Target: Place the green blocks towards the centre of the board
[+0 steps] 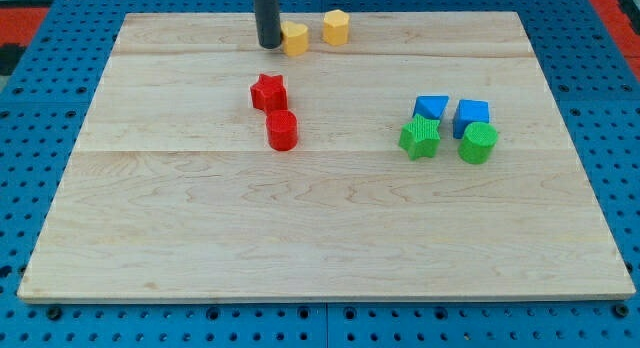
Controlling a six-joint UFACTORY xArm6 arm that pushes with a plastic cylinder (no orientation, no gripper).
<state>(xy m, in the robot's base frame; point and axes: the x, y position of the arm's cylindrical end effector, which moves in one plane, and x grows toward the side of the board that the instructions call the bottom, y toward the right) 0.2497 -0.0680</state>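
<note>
A green star block (420, 138) and a green cylinder block (478, 143) sit at the view's right of the wooden board (320, 238), side by side. A blue block (431, 108) and a blue cube (471, 115) stand just above them, touching or nearly so. My tip (269, 44) is at the view's top, far to the left of the green blocks, right beside the left edge of a yellow block (295, 38).
A second yellow block (336, 28) lies right of the first near the top edge. A red star block (268, 92) and a red cylinder block (282, 130) stand left of centre. Blue pegboard surrounds the board.
</note>
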